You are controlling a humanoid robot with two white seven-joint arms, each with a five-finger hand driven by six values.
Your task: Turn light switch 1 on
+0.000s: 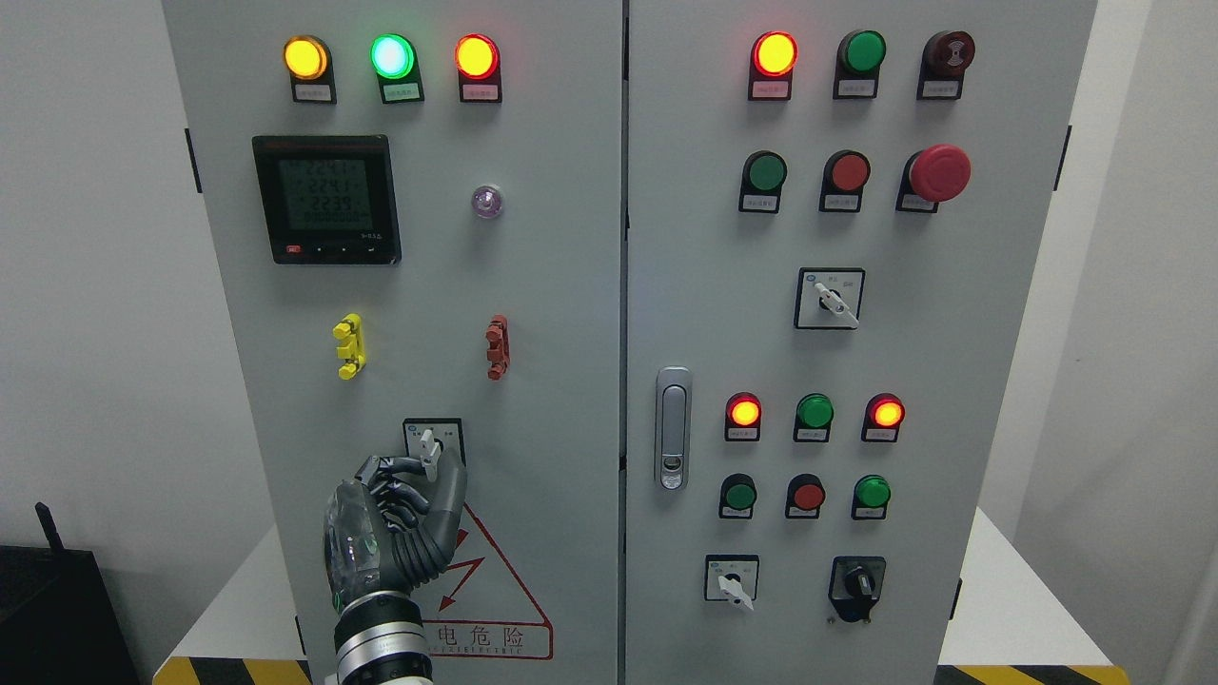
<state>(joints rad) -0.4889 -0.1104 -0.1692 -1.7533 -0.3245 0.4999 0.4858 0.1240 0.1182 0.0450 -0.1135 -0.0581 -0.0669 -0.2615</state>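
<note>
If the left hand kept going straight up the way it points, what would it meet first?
Likely the rotary switch: the left hand sits just below it, fingers already at its white lever. Contact is unclear from this view.

White-levered rotary switch (431, 444) in black-framed plate, lower left cabinet door, lever nearly upright

Left hand (395, 518) fingers (404, 465) touch switch (430, 447) (upright lever).
</note>
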